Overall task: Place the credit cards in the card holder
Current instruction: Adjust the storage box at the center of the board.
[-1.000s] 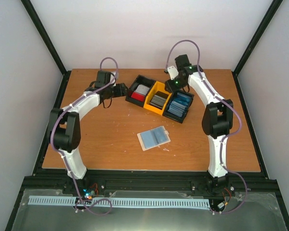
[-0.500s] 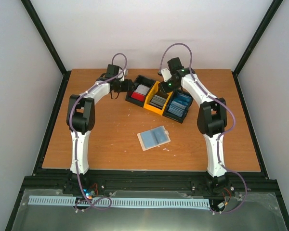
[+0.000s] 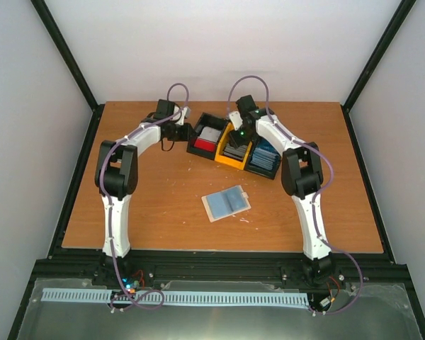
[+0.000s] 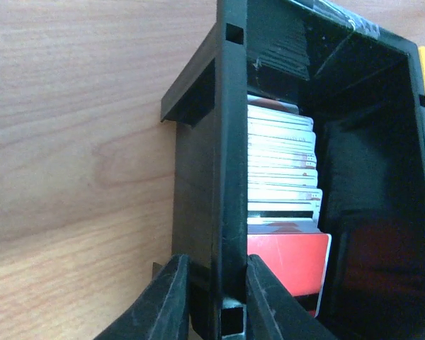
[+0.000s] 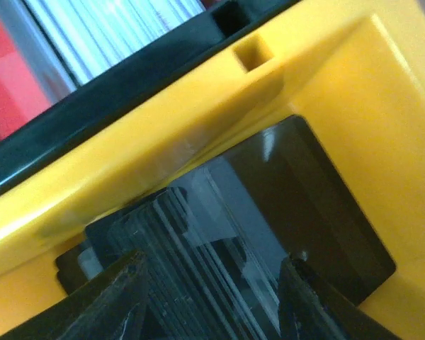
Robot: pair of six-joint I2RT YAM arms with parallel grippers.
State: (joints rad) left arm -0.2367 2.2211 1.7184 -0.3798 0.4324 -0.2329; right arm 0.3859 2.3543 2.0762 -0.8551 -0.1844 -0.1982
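Note:
The card holder (image 3: 227,203), a flat pale wallet with a small tab, lies mid-table, apart from both arms. The credit cards stand in a three-compartment tray (image 3: 229,162): silver-and-red cards (image 4: 283,170), dark grey cards (image 5: 219,234) and pale blue cards (image 3: 264,156). My left gripper (image 4: 223,304) is shut on the tray's black left wall (image 4: 227,142), one finger outside and one inside beside the red card (image 4: 290,262). My right gripper (image 5: 216,304) hangs open just above the dark grey cards in the yellow compartment (image 5: 326,85), with nothing between its fingers (image 5: 120,297).
The tray sits at the back centre of the wooden table (image 3: 149,205). Black frame posts (image 3: 71,64) and white walls enclose the table on three sides. Both arms reach toward the tray from either side.
The left gripper has moved up to the tray and closed on its left wall. The right gripper has swung left and down over the yellow compartment, still open.

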